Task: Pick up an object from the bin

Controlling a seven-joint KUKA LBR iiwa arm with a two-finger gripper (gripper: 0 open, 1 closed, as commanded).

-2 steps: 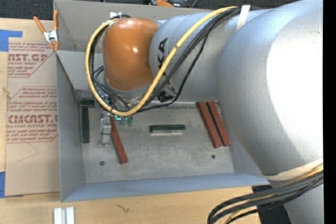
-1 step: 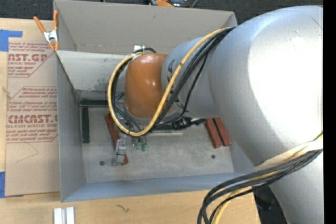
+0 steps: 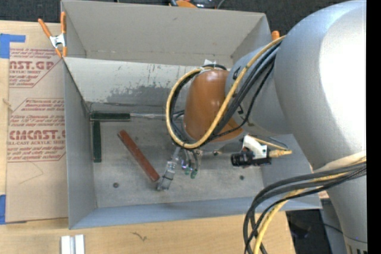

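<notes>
Here, in the bin [image 3: 80, 187], a green L-bar [image 3: 96, 134] lies at the left. A brown stick [image 3: 137, 156] slants beside it. My end effector [image 3: 165, 181] sits low by the stick's lower right end. Whether it is apart or together, I cannot tell.
</notes>
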